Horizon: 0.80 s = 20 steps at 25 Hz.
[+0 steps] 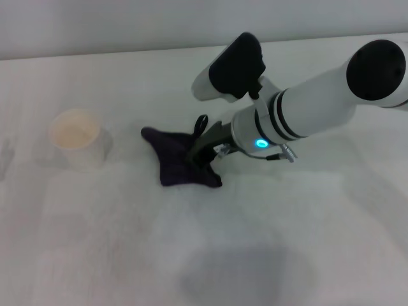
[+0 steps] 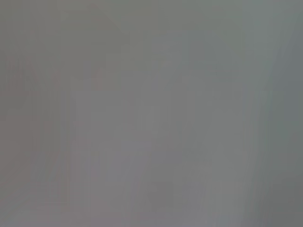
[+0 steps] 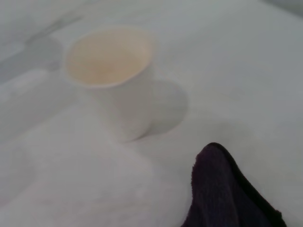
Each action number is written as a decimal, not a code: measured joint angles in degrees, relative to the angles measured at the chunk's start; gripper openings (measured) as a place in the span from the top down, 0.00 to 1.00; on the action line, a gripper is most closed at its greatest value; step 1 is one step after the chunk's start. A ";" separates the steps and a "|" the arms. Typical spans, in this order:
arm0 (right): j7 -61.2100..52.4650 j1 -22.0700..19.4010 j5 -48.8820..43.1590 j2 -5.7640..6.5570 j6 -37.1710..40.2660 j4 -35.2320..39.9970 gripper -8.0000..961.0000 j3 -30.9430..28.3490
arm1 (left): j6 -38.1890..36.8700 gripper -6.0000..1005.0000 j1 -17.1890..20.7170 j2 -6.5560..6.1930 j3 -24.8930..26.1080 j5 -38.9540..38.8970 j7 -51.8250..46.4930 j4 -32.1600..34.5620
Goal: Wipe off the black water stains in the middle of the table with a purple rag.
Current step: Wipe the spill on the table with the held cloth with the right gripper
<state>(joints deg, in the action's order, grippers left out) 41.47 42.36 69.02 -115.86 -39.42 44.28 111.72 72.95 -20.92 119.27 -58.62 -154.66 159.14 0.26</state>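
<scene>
Rag [image 1: 178, 160] lies crumpled on the counter [image 1: 287, 223], right tool [image 1: 199, 155] pressed into it; grip cannot be told. Cup [image 1: 76, 137] stands well apart.

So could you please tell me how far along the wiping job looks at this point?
Already done: the right end effector has reached the purple rag and presses on it on the table.

In hand: a wiping pass seems under way; the rag lies bunched beside a paper cup.

Left: I cannot confirm the stain is gone; no black blob shows, and it may lie under the rag. The left arm is out of view.
</scene>
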 joint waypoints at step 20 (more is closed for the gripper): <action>0.09 1.39 1.50 -0.27 -13.36 0.72 0.88 -2.48 | 0.00 0.11 -0.54 0.00 0.00 -0.11 -0.06 0.11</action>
<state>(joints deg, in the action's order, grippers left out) 41.55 43.75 70.51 -116.13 -52.78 45.01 109.24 72.95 -21.46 119.27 -58.62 -154.78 159.08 0.37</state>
